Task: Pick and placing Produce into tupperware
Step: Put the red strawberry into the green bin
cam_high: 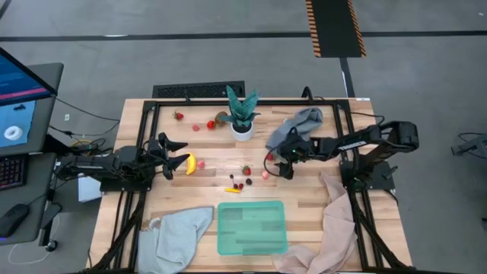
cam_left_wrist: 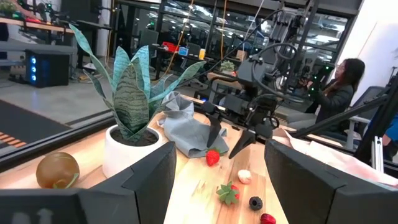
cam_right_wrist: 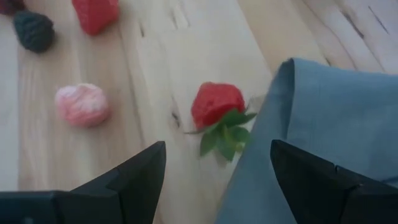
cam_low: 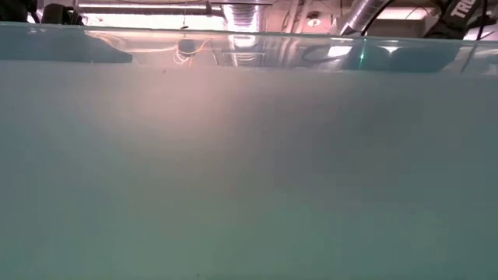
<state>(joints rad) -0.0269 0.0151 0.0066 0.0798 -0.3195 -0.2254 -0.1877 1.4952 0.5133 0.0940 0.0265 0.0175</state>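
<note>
In the high view the mint-green tupperware (cam_high: 252, 227) sits near the table's near edge. Produce lies scattered: a banana (cam_high: 190, 164), a strawberry (cam_high: 246, 170), a pink piece (cam_high: 265, 174), dark berries (cam_high: 237, 185), a yellow-orange piece (cam_high: 232, 189), and a brown piece (cam_high: 221, 118) by the plant. My right gripper (cam_high: 279, 161) is open over a strawberry (cam_right_wrist: 216, 104) beside the blue-grey cloth (cam_right_wrist: 329, 118); its fingers stand on either side, above it. My left gripper (cam_high: 176, 152) is open next to the banana.
A potted plant (cam_high: 242, 114) stands at the table's middle far side, with more strawberries (cam_high: 178, 116) to its left. A pale green cloth (cam_high: 179, 236) and a beige cloth (cam_high: 327, 228) flank the tupperware, whose wall (cam_low: 249, 171) fills the low view. A person (cam_left_wrist: 342, 81) sits beyond the table.
</note>
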